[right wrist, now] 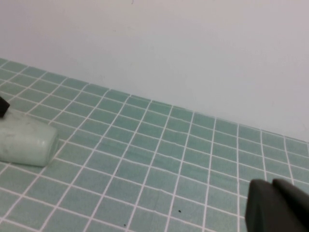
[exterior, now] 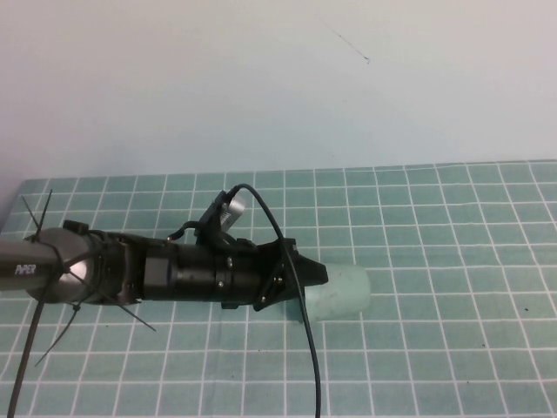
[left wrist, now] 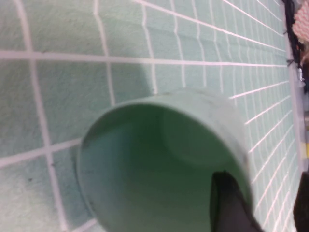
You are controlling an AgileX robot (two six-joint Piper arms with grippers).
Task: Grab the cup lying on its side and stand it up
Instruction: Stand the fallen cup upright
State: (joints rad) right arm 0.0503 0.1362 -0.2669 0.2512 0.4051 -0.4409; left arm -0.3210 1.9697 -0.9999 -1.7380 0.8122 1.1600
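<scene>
Cup first: the small pale mint-green plastic cup [exterior: 341, 292] lies on its side on the green tiled mat with white grid lines [exterior: 452, 261], directly ahead of the left gripper [exterior: 312, 273]. Its long axis runs in line with the arm, the open mouth turned toward the pincer and the closed base pointing away from it, toward the robot's right. In the left wrist view the round rim of the cup [left wrist: 159, 164] fills the frame, and one dark fingertip [left wrist: 229, 203] sits at the rim, apparently just inside the mouth. The pincer stands about half open, not gripping the wall. White lettering [exterior: 24, 270] on the arm's silver collar is only partly legible. The right gripper [right wrist: 277, 205] shows only as a dark edge over the mat, well apart from the cup [right wrist: 24, 142]; it is shut, holding nothing.
</scene>
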